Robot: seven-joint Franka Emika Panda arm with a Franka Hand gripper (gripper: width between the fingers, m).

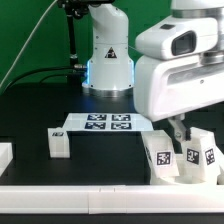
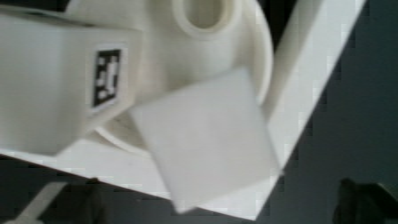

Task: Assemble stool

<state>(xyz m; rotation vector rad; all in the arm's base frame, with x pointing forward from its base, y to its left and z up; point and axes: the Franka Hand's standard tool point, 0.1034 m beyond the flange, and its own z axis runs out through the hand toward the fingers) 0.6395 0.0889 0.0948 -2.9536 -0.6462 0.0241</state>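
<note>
In the wrist view the round white seat disc [image 2: 240, 60] shows in part at the top middle, one hollow socket [image 2: 210, 14] showing. A white block leg [image 2: 63, 90] with a black-and-white tag stands on it, and a second leg [image 2: 205, 145] shows a plain face. My gripper [image 2: 210, 205] is open, its dark fingers [image 2: 50, 205] blurred at either side of that second leg's corner, gripping nothing. In the exterior view the gripper [image 1: 178, 132] hangs just above the tagged white stool parts [image 1: 160, 156] at the exterior view's right. Another loose leg [image 1: 58, 144] lies apart at the left of the marker board.
The marker board [image 1: 100, 123] lies at the table's middle, before the robot's base [image 1: 108, 60]. A white border rail [image 1: 90, 196] runs along the front edge, and a rail [image 2: 329, 70] passes beside the seat. A white block [image 1: 4, 156] sits at the exterior view's left edge.
</note>
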